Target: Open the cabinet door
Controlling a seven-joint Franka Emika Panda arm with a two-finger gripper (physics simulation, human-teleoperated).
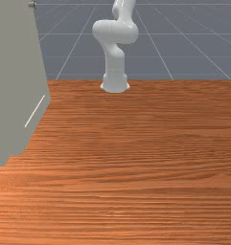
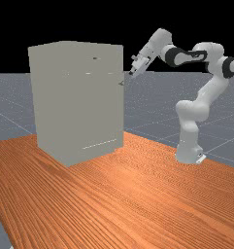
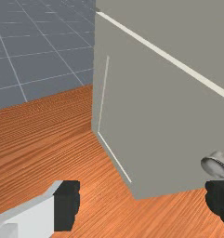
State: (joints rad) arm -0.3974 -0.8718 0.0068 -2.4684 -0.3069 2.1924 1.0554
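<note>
Hand, cabinet and arm, described from near to far. In the wrist view the two fingers of the hand stand wide apart, their dark tips facing each other across a gap. Just beyond one fingertip is a round metal knob, outside the space between the fingers; contact with it cannot be judged from this angle. The far view places the hand high, near the cabinet but apart from it, tilted down towards the cabinet's upper part.

The knob is mounted on the door, a flat grey-green panel that appears closed. A pale strip runs along the door's upper edge, and thin pale lines trace part of its border farther down — all on the side of the cabinet towards the hand. The cabinet, tall and box-shaped, stands upright on the worktop; in the front view it covers the worktop's left part and runs out of the picture.

The white arm rises from its base at the worktop's far edge, as seen in the front view — well apart from the cabinet's foot — and in the far view bends over towards the cabinet. Beyond the worktop's edge lies a grey floor marked with a pale grid.
</note>
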